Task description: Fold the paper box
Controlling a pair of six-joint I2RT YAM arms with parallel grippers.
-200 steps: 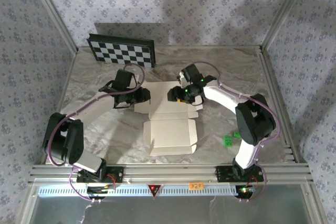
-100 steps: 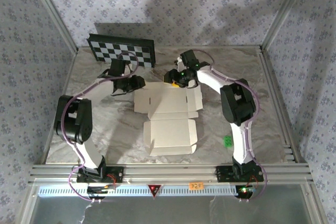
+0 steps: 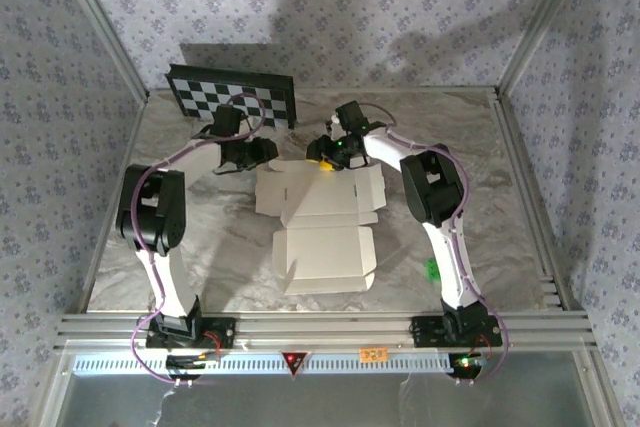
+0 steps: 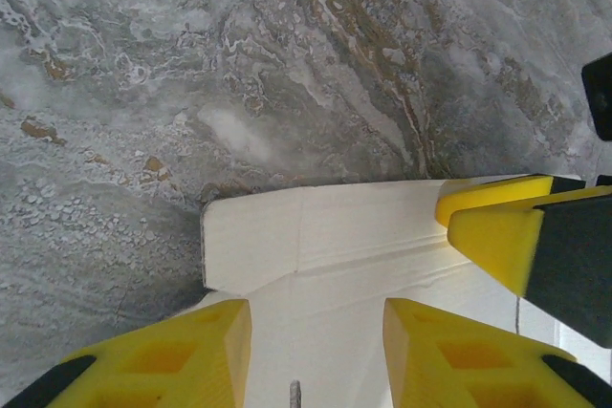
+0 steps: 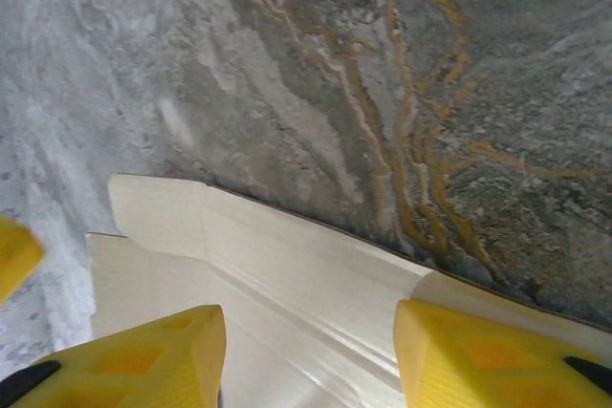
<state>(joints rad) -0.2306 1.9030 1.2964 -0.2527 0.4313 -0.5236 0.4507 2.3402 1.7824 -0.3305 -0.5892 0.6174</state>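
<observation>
Paper box (image 3: 322,237) lies flat beneath spread left hand (image 4: 316,332) and right hand (image 5: 311,341).

One paper box (image 3: 320,247), one checkerboard panel (image 3: 232,97)

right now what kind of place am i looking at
Probably a robot lab test cell: an aluminium frame edges the marble-look table, patterned walls box it in, and a checkerboard panel leans at the back.

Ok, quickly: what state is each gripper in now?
Left gripper: open, above the edge of the paper box, holding nothing.
Right gripper: open, above the same box, holding nothing.
</observation>
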